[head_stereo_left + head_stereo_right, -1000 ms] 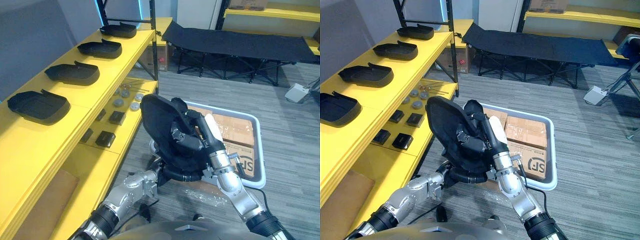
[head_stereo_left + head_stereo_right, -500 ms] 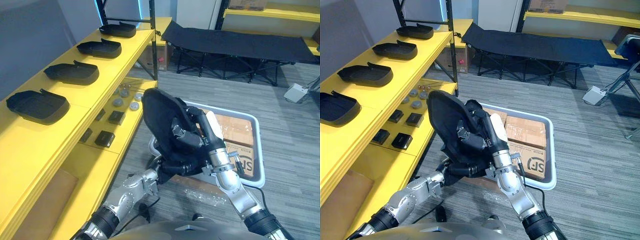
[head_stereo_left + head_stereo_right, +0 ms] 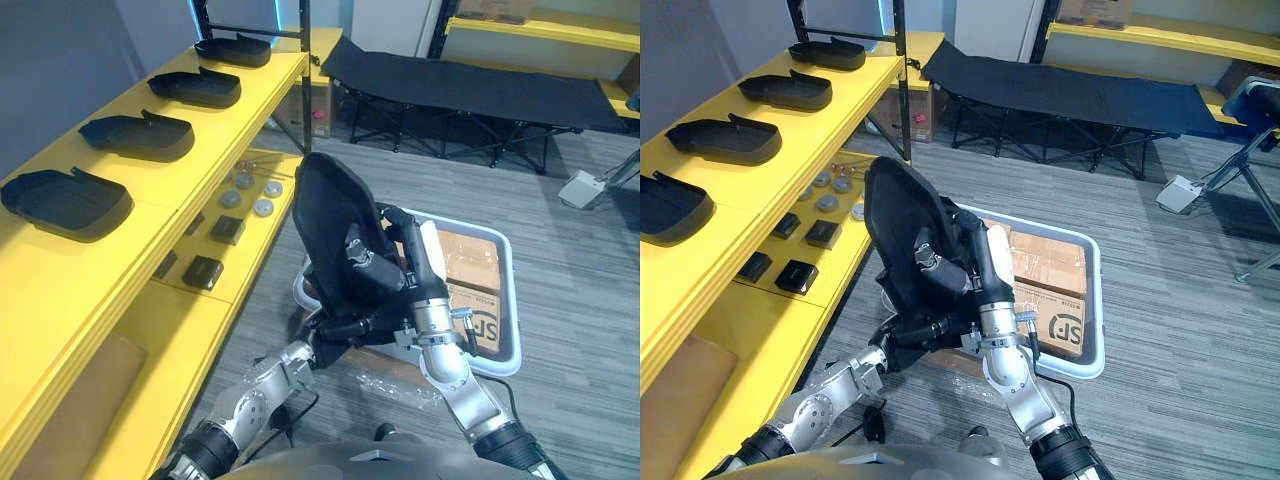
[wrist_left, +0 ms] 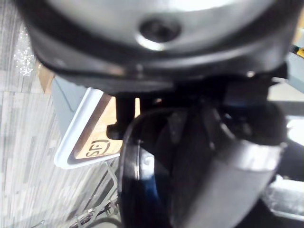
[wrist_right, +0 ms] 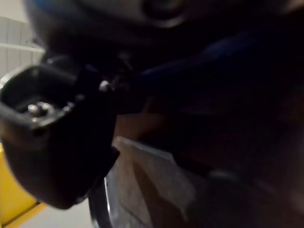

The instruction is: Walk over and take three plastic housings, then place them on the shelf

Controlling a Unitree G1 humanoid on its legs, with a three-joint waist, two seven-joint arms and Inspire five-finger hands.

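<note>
Since a second ago the held housing point(image 3: 335, 225) has tipped more upright and risen against the white bin point(image 3: 512, 300) behind it. The whole view has slid a little as well, so the head moved, not the shelf.

- Held housing: centre of frame, standing on edge, lifted clear of the bin. One shell or a nested stack, I cannot tell.
- Right hand point(image 3: 395, 270): fingers curled round the housing's right side, black thumb across its inner face. It looks like a firm grasp.
- Left hand point(image 3: 322, 340): lower centre, tucked under the housing's bottom edge. Whether it grips or only props, I cannot tell.
- Yellow shelf point(image 3: 150, 185): left of frame, running to the upper left. A row of black housings point(image 3: 135, 135), four of them, lies spaced along its top level, with bare yellow at the lower left.

Judgement: the taking looks done for this load. The placing is left, since the load is apart from the shelf top and must go leftward and down flat. Whether the four shelved ones count toward the three I cannot tell.
</note>
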